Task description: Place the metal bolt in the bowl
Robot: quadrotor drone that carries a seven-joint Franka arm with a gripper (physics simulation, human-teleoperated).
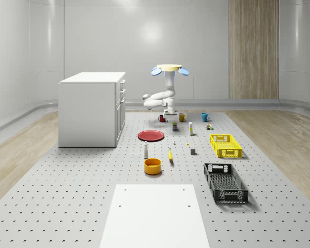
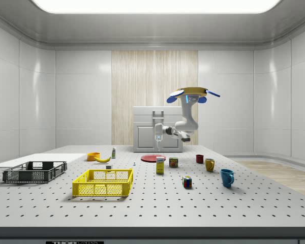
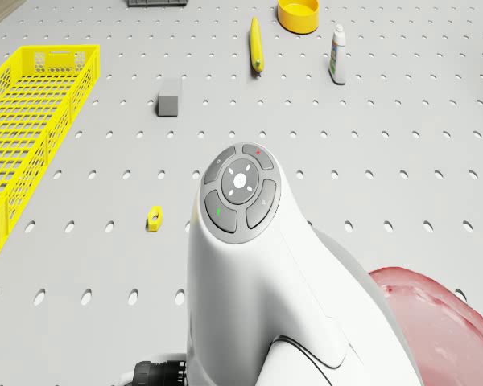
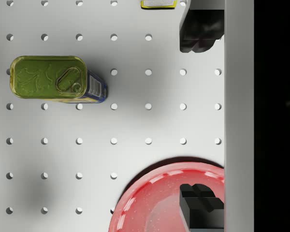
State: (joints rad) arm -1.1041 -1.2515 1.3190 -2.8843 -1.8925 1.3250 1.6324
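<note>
The drone (image 1: 169,67) hovers at the table's (image 1: 67,206) far end, gripper (image 4: 201,116) spread wide above bare table beside the red plate (image 4: 154,203). A green tin (image 4: 53,79) sits close by, label unreadable. The orange bowl (image 1: 152,166) sits centre-frame in the whole-scene view; I can't pick out the bolt. Open table surrounds the bowl.

Simulated lab — perforated table (image 1: 67,206), bare panelled walls (image 1: 196,46)
</note>
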